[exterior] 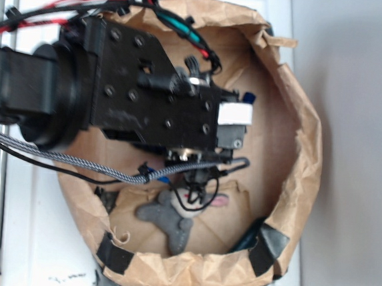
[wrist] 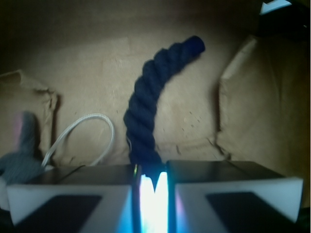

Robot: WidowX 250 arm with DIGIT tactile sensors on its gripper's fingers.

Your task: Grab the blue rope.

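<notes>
The blue rope (wrist: 146,104) is a thick navy twisted cord. In the wrist view it curves up and away from my jaws over brown paper. Its dark navy end (wrist: 153,194) sits squeezed in the narrow gap between the two finger pads, so my gripper (wrist: 153,172) is shut on it. In the exterior view my gripper (exterior: 235,128) points down into the paper-lined basin and hides nearly all of the rope. Only a small blue bit (exterior: 248,96) shows beside the fingers.
A grey plush donkey (exterior: 171,220) lies near the basin's front wall, left of the jaws in the wrist view (wrist: 19,162). A grey-white braided cable (wrist: 85,128) loops beside it. Crumpled brown paper walls (exterior: 304,146) with black tape ring the basin.
</notes>
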